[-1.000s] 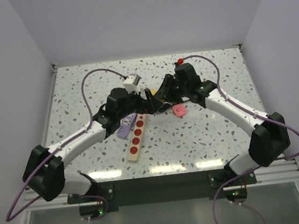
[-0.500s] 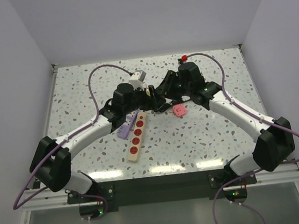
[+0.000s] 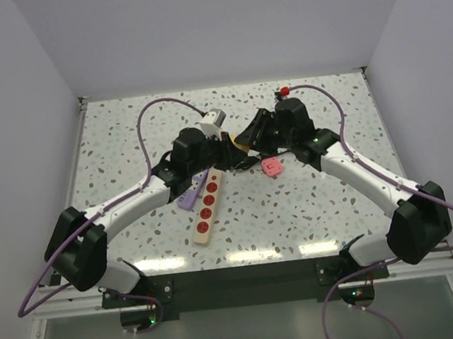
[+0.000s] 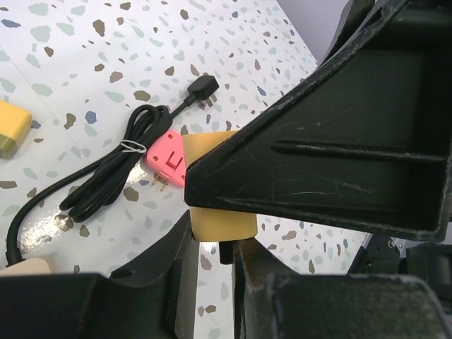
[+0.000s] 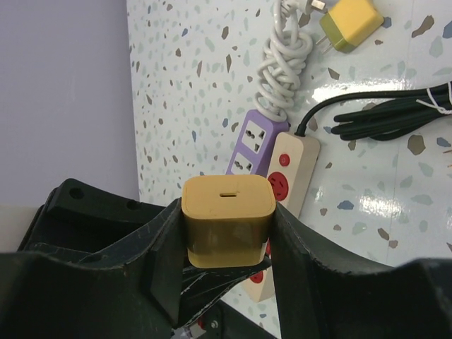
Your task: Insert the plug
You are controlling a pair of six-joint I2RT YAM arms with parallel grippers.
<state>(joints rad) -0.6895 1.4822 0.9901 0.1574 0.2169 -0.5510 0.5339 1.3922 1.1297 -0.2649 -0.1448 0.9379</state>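
Note:
The plug is a mustard-yellow cube with a slot in its top face, and my right gripper is shut on its sides. In the top view it is a small yellow patch held above the table between the two grippers. My left gripper has come up against the plug's lower end and is shut on it, a black prong showing between its fingers. My right gripper's black finger fills the upper right of the left wrist view. The beige power strip with red sockets lies below.
A purple socket strip lies against the beige strip's left side. A pink plug and a coiled black cable lie to the right of the strips. A white cable and a yellow-green adapter lie farther back.
My left gripper has moved right toward the right gripper and gone from wide open to shut on the plug's lower end. The right arm shifted slightly and kept its grip.

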